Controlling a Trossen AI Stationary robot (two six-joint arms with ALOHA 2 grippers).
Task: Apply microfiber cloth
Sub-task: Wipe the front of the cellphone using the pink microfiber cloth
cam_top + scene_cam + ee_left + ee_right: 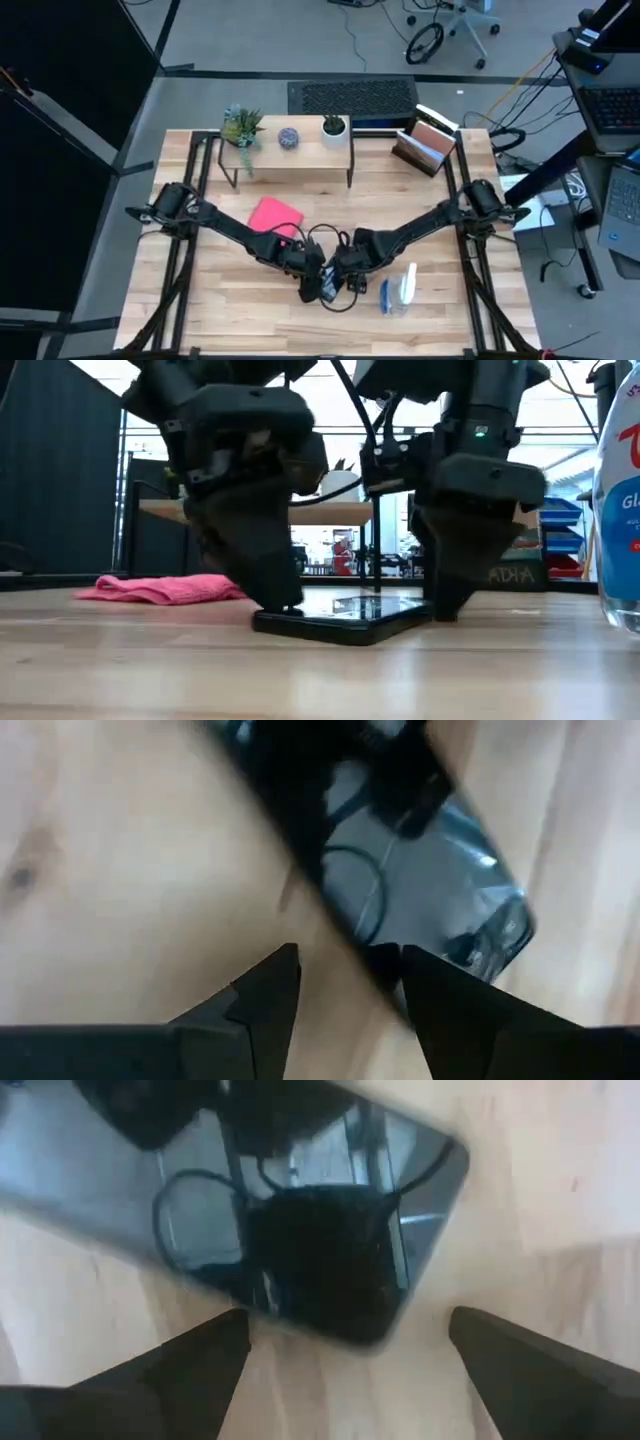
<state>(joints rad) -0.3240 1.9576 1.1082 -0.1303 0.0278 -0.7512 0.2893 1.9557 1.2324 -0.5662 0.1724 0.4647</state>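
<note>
a: microfiber cloth (275,216), where?

b: lying bunched on the wooden table (200,300), on the left arm's side, just behind that arm's forearm. in the low view it shows as a low pink heap (165,589), flat on the wood, apart from both grippers. nothing holds it.

a: next out?

b: black smartphone (345,615), flat on the table near the middle front, screen up and glossy. the left gripper (345,985) is down at one end of it, fingers spread a moderate way, one finger (440,995) at the phone's edge, gripping nothing. the right gripper (345,1330) is at the other end, fingers wide apart, straddling the phone's rounded end, also holding nothing.

a: containers?

b: clear spray bottle (400,290) standing upright just right of the phone, blue liquid inside. a white pot (335,127) with a small plant stands on the low shelf (300,150) at the back, a spiky green plant (242,126) at its left end, a round purplish item (289,137) between them. a brown file holder (425,148) sits right of the shelf; its contents i can't make out.

a: hidden or cut off?

b: from above, the two grippers cover most of the phone. in the low view the bottle is cut by the right edge, label half readable. whether the fingertips touch the phone's glass, cannot tell.
</note>
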